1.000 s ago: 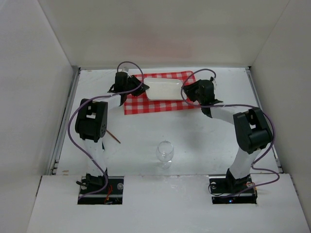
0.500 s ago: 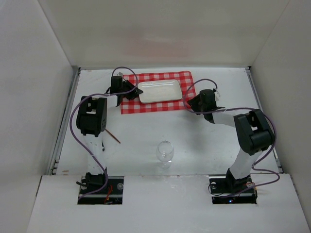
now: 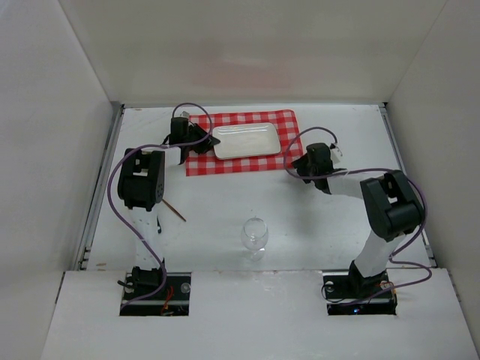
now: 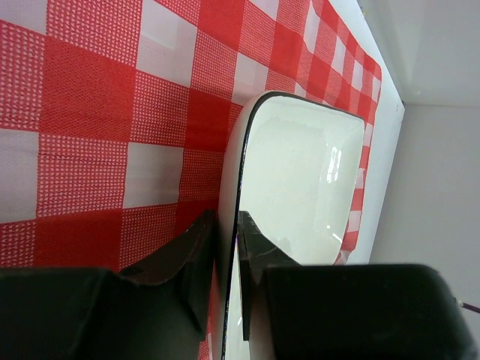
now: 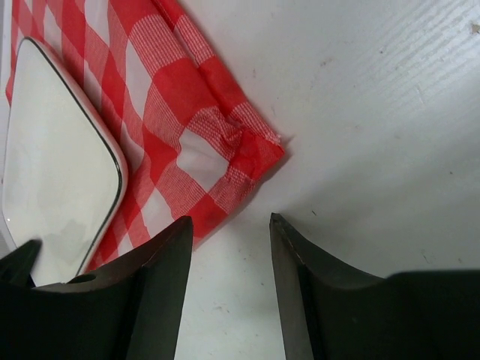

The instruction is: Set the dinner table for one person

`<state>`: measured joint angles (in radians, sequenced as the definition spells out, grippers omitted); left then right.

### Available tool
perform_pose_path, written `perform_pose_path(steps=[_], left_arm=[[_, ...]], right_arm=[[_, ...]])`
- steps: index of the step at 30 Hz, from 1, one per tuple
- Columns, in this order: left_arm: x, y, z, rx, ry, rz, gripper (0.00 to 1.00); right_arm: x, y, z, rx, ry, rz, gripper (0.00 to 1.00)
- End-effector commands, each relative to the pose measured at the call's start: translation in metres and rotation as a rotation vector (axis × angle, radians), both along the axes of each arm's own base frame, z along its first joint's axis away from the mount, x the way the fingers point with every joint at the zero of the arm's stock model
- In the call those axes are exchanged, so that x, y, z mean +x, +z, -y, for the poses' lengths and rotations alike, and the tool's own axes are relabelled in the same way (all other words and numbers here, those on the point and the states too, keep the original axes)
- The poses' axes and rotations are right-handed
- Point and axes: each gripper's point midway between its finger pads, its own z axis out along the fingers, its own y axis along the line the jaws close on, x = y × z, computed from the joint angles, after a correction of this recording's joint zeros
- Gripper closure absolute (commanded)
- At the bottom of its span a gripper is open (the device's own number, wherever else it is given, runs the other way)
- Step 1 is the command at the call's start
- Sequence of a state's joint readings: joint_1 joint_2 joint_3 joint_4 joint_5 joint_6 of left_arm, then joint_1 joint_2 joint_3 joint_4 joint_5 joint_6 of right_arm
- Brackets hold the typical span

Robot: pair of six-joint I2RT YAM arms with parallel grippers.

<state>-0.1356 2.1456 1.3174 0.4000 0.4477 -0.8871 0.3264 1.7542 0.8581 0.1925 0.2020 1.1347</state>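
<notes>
- Pinching the left end rim of the plate (image 4: 300, 172) with the left gripper (image 4: 229, 255), jaws pressed nearly together, one on each side of the thin edge.
- Resting the plate on the cloth (image 3: 240, 163), toward its far side, long edges running left to right.
- Holding the right gripper (image 5: 229, 225) spread and empty, low over the bare table (image 5: 375, 112), just off the cloth's near right corner, which is lying slightly rumpled.
- Spanning the whole floor between the white walls (image 3: 45, 150): the table, with the cloth lying at its far middle.
- Standing upright near the table's front middle, well apart from the cloth: a glass (image 3: 254, 235).
- Lying just beside the left arm (image 3: 141, 184): a thin brown stick (image 3: 174, 210), possibly a chopstick, too small to tell.
</notes>
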Motion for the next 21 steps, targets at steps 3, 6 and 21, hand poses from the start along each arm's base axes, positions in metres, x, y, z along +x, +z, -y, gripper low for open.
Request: perform_pose_path(steps=[3,6,21], left_arm=[[0.027,0.051,0.003,-0.034,-0.006,0.175,1.0],[0.028,0.048,-0.002,-0.035,-0.002,0.17,1.0],[0.05,0.056,-0.033,-0.014,0.05,0.196,1.0]], right_arm=[[0.024,-0.002,-0.01,0.057,-0.029,0.011,0.65],[0.026,-0.01,-0.008,0.082,-0.055,0.002,0.81],[0.014,-0.007,0.015,0.103,-0.092,0.028,1.0]])
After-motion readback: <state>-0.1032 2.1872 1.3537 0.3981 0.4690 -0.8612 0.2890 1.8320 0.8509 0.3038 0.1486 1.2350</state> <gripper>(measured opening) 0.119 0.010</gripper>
